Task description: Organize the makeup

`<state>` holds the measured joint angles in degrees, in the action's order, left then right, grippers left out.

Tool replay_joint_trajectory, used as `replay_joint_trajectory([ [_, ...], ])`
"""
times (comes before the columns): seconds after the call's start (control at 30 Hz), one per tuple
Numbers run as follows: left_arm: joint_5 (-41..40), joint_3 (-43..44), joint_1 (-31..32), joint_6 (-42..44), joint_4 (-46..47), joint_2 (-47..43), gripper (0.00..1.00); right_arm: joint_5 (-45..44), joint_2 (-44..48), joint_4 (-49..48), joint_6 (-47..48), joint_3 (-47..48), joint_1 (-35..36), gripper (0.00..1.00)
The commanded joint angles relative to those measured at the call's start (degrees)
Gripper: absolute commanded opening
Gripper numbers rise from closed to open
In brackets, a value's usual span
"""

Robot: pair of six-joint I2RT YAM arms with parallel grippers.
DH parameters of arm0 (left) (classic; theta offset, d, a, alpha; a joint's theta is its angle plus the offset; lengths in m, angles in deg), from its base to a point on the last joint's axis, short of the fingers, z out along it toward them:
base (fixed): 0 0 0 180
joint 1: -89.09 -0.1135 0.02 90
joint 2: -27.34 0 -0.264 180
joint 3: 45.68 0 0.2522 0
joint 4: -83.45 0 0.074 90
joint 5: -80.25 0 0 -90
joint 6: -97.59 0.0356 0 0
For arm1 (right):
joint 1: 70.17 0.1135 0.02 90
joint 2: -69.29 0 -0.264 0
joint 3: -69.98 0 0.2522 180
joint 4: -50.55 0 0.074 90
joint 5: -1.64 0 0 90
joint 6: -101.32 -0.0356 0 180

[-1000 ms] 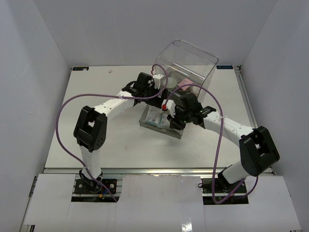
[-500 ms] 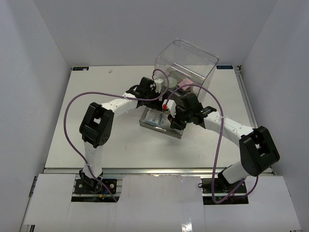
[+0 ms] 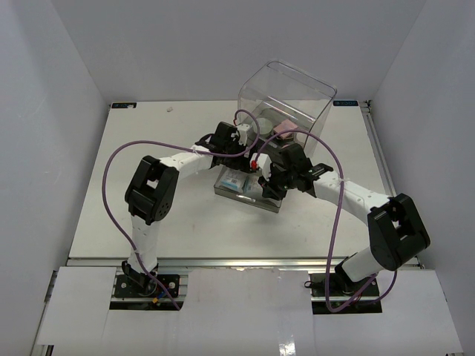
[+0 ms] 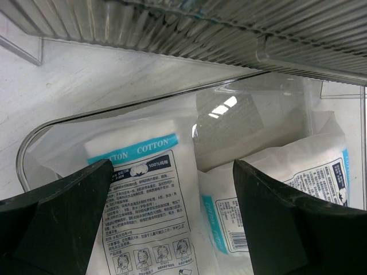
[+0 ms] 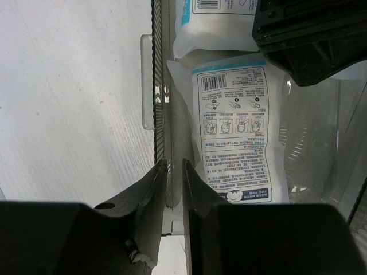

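Note:
Two white-blue sachets of the makeup lie side by side in a pulled-out clear drawer point(image 4: 34, 143): one printed "COTTON" point(image 4: 146, 200) and one beside it point(image 4: 312, 172). My left gripper point(image 4: 172, 166) hangs open just above them, touching neither. The right wrist view shows the same sachets point(image 5: 235, 132) point(image 5: 212, 23). My right gripper point(image 5: 175, 169) is slightly open at the drawer's ribbed grey front wall point(image 5: 157, 86). From above, the drawer point(image 3: 231, 191) sits on the table in front of the clear box point(image 3: 286, 93), with the left gripper point(image 3: 249, 156) and right gripper point(image 3: 269, 189) both over it.
A pink item point(image 3: 284, 127) shows through the clear box at the back right. The white table point(image 3: 148, 148) stretches left of the drawer, with a small white speck point(image 3: 170, 108) near its far edge. Purple cables loop off both arms.
The left arm's elbow has swung right and the left gripper has come closer over the drawer. The right arm and the drawer have not moved.

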<state>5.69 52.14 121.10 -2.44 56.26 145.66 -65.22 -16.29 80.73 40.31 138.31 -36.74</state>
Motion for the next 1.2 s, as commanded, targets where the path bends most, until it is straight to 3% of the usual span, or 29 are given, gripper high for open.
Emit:
replay_joint_trajectory([
  [0.0, 0.29, -0.91, -0.03, -1.29, -0.69, -3.27, 0.97, 1.71, 1.98, -1.31, 0.54, 0.09, -0.13, 0.23],
  [0.53, 1.33, -2.34, -0.10, -2.71, -0.01, -13.08, 0.98, 4.94, 5.11, -1.22, 1.99, -0.53, -0.30, 0.23],
  [0.73, -0.33, -6.50, -0.59, -2.04, -0.09, -20.60, 0.98, 8.72, 7.83, -0.85, 6.99, -2.02, -0.21, 0.25],
  [0.93, 0.38, -19.76, -6.21, -6.69, 2.30, -38.03, 0.98, 9.80, 9.37, 0.34, 14.94, -2.50, 0.92, 0.35],
  [1.03, 2.56, -27.84, -11.15, -8.59, 2.88, -46.37, 0.98, 6.60, 8.25, 0.45, 16.09, -1.31, 2.85, 0.37],
  [1.17, -2.49, -35.85, -13.35, -8.92, 1.26, -60.51, 0.98, 0.36, 3.16, 0.25, 13.95, 1.50, 6.44, 0.36],
])
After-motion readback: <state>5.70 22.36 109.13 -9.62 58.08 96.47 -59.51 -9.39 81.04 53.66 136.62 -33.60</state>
